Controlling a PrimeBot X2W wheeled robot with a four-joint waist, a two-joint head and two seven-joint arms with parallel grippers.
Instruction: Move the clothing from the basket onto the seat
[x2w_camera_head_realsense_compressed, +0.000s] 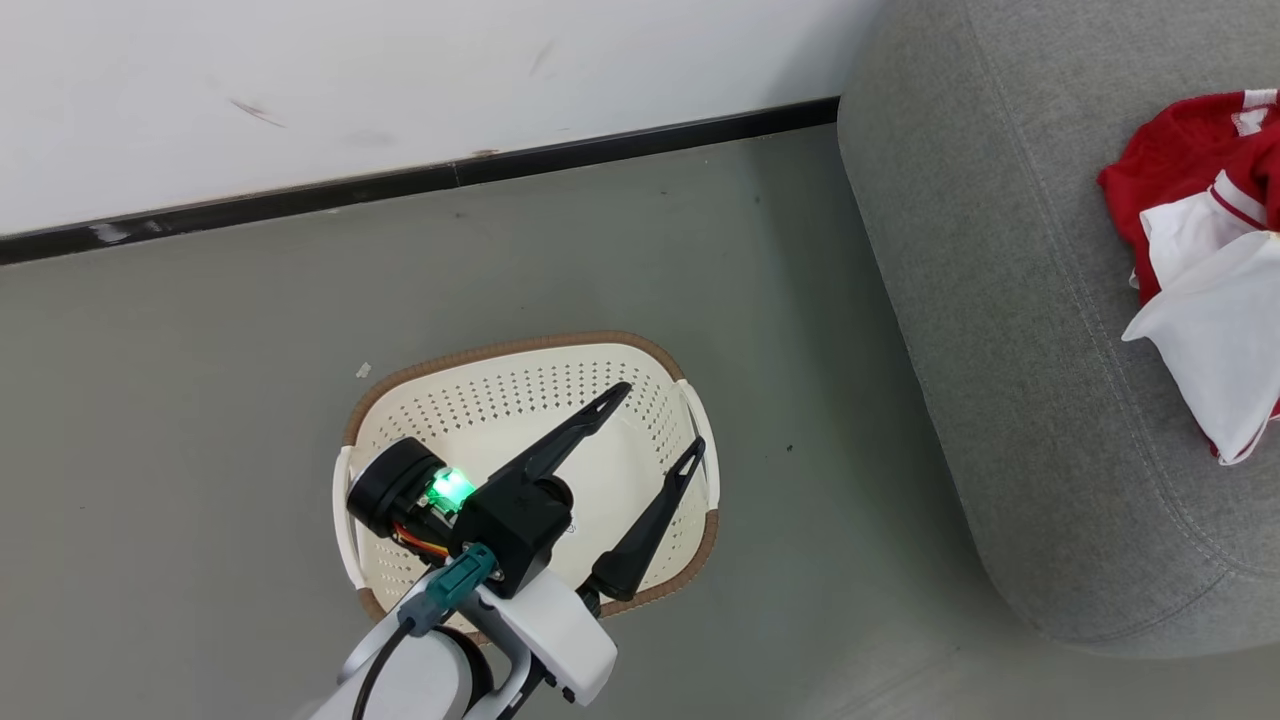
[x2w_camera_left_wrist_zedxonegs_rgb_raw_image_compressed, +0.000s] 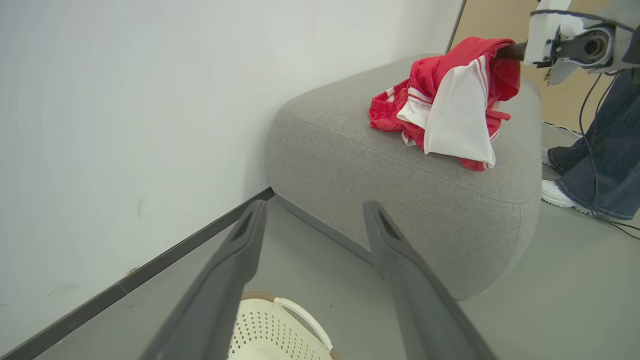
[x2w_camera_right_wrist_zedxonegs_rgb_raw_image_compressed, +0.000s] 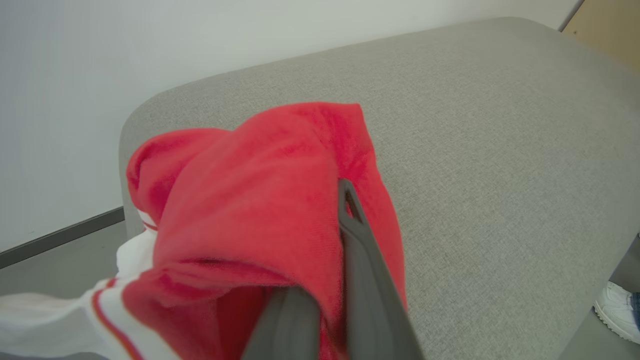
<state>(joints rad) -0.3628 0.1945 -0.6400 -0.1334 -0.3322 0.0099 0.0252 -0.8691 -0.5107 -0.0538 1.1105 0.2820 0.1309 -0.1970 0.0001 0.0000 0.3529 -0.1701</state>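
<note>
The seat (x2w_camera_head_realsense_compressed: 1000, 350) takes up the right side of my head view. Its rounded corner sits close to the wall, so it is a broad, soft landing place within my right arm's reach.

The basket (x2w_camera_head_realsense_compressed: 500, 350) stands upright on the floor (x2w_camera_head_realsense_compressed: 200, 350), near that corner but apart from both the seat and the wall. The parts of its perforated inside that my left arm does not cover look bare, so I judge the load is out of it.

The clothing (x2w_camera_head_realsense_compressed: 1190, 170) is on top of the seat, back from the rounded edge. It is a red and white heap with 1 white panel draped toward the front edge. Its upper fold rises off the cushion because I am holding it there.

My left claw (x2w_camera_head_realsense_compressed: 661, 417) hangs over the basket with its 2 fingers spread wide and nothing between them. It is idle, probably parked clear of the other arm.

My right claw (x2w_camera_right_wrist_zedxonegs_rgb_raw_image_compressed: 327, 225) is clamped on a bunch of red cloth above the seat top, and 1 finger is buried in the fold. I judge that letting go is all that remains. The risk is cloth snagging on a finger as I pull away.
</note>
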